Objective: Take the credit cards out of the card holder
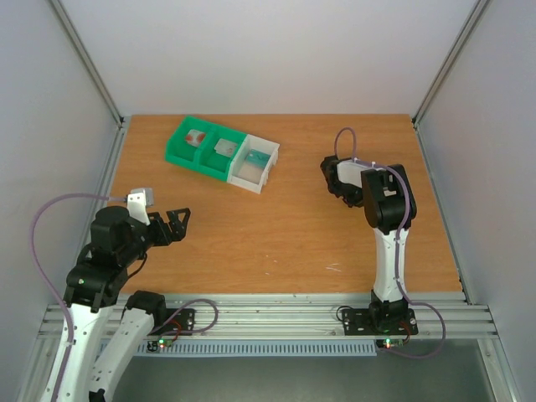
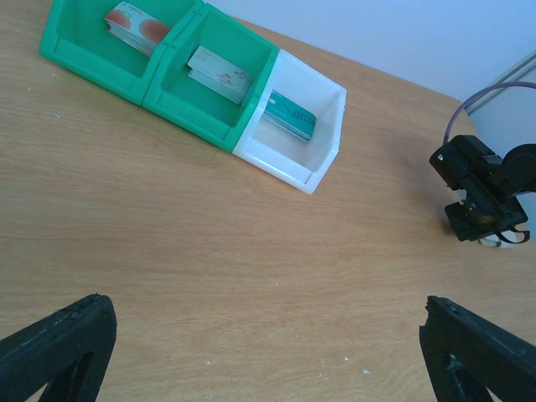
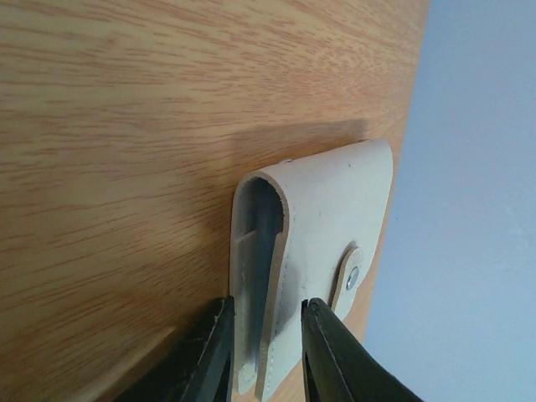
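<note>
The card holder (image 3: 335, 209) is resolved only in the right wrist view. It is an off-white folded sleeve with a stitched edge and a small tab fixed by a metal stud, seen edge-on, with a blue-grey lining inside the fold. The top view shows only the right arm's dark wrist over the far right of the tabletop (image 1: 276, 243), and the holder cannot be made out there. The right fingers (image 3: 209, 356) are closing around the holder's near end, one on each side of the fold, and its rounded end points away from the wrist. The holder casts a shadow on the wood just beyond it. It rests on the tabletop. The left wrist and top views both show the left fingers (image 2: 59, 347) spread wide above bare wood, well apart from the holder. The left wrist view also shows the contents of the green-and-white tray (image 2: 193, 117): a white card with red marks (image 2: 134, 25), a grey card (image 2: 219, 71) and a teal card (image 2: 291, 115), one per compartment. The tabletop is wood-grain, enclosed by pale walls (image 1: 268, 50), with an aluminium rail (image 1: 276, 314) along the near edge.
</note>
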